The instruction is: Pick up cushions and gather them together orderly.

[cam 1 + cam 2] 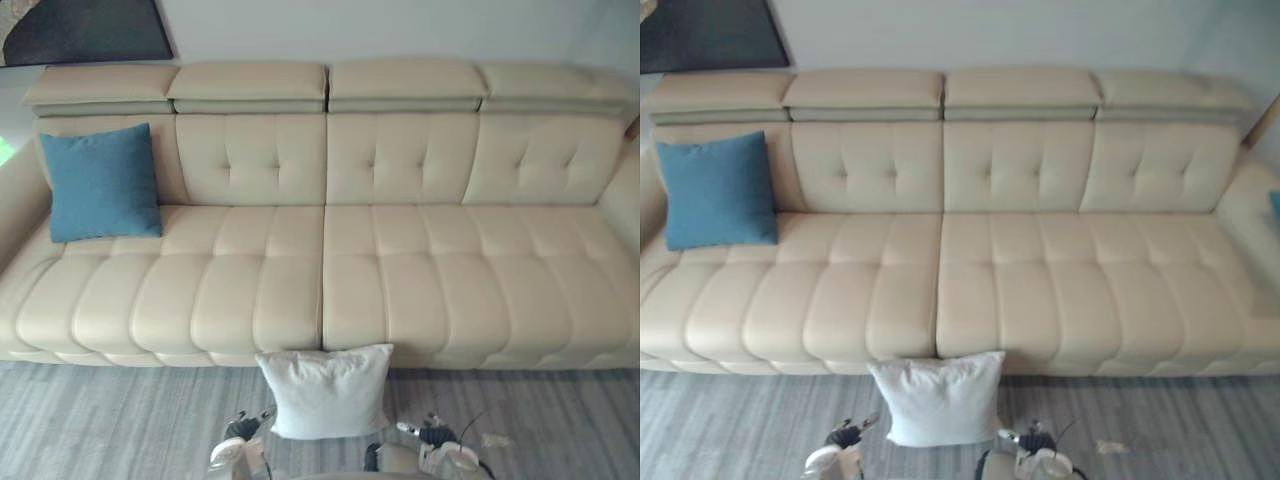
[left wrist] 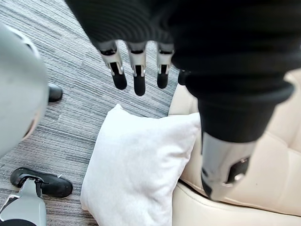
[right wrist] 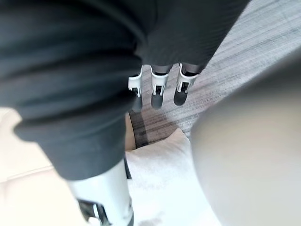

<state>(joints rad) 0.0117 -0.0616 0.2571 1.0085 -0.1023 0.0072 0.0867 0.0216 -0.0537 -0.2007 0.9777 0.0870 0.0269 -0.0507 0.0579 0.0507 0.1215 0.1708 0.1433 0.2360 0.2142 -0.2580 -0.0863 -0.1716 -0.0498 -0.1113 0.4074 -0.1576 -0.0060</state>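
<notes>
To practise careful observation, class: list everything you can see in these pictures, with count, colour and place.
sofa: one, cream, tufted, against the wall
blue cushion: one, blue, upright on the sofa's left end, against the backrest
white cushion: one, white, on the floor, leaning on the sofa's front near the middle
floor: grey, streaked, before the sofa
picture: one, dark, on the wall above the sofa's left end
left hand: silver fingers straight, left of the white cushion, holding nothing
right hand: fingers straight, near the white cushion, holding nothing
</notes>
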